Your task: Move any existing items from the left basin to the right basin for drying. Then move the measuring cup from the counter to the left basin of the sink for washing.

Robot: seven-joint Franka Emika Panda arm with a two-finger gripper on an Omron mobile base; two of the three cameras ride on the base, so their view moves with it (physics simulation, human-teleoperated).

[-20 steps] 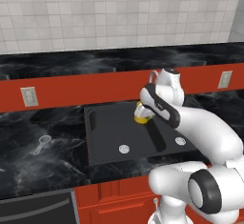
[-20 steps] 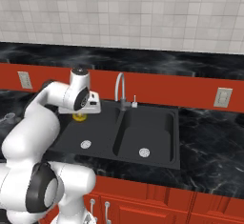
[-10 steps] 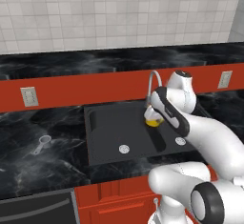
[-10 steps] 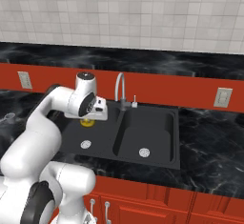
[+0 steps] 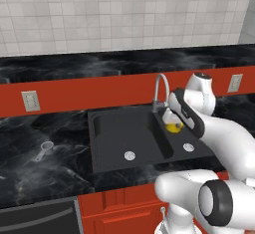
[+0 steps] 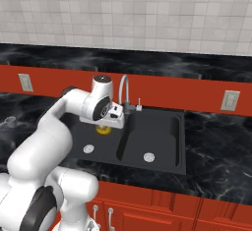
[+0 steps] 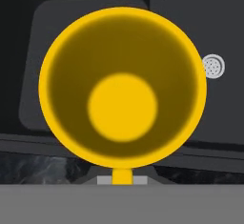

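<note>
While the gripper [image 5: 172,121] hangs over the sink [image 5: 102,151], it holds the yellow mug [image 5: 173,126] up in the air, just past the middle wall of the sink. From the left base view the mug sits above the back part of the right basin [image 5: 191,141], close below the grey faucet [image 5: 159,91]. From the right base view the mug [image 6: 103,129] peeks out under the hand, and it is hard to tell which basin it hangs over. From the hand view you look straight down into the mug [image 7: 123,87]. Its round mouth faces the camera and its handle points down toward the hand. The fingertips show on either side of the mug's handle, and they are closed on it near the handle side. A silver drain [image 7: 213,66] shows far below beside the mug. The left basin [image 5: 124,133] is the wide one, and its drain [image 5: 130,155] is bare. The measuring cup [image 5: 45,148] lies on the counter [image 5: 40,173], well to the left of the sink, with its thin handle pointing toward the front edge.
</note>
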